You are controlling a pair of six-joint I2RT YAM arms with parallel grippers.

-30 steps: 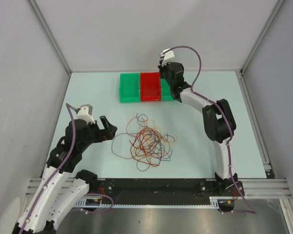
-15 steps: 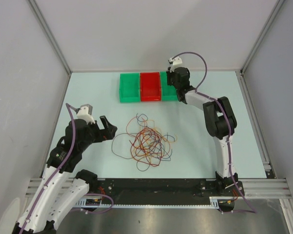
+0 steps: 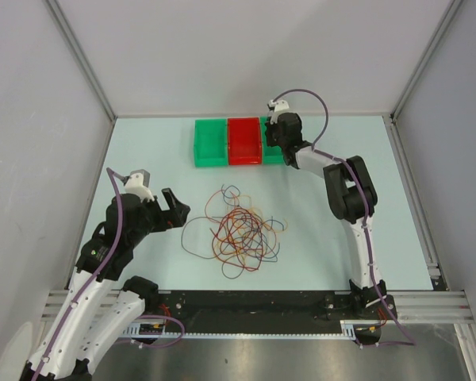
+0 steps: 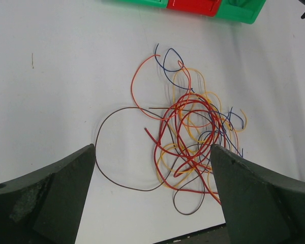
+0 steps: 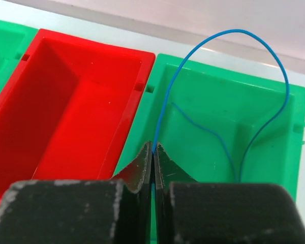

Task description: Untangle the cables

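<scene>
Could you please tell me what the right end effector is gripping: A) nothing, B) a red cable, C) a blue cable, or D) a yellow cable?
C: the right wrist view shows the right end effector shut on a blue cable looping over the green bin.

pale blue-green table top: middle filled by a loose tangle of thin red, orange, yellow, blue and brown cables; wide bare areas to its left and right, a bare band beyond it, a narrow strip on the near side. far edge: green plastic bin and red plastic bin, both open from above; second green bin occupied by the right gripper, pinched on a thin blue wire arching over its opening. left gripper, fingers spread, just left of the tangle. grey panel walls close three sides.
</scene>
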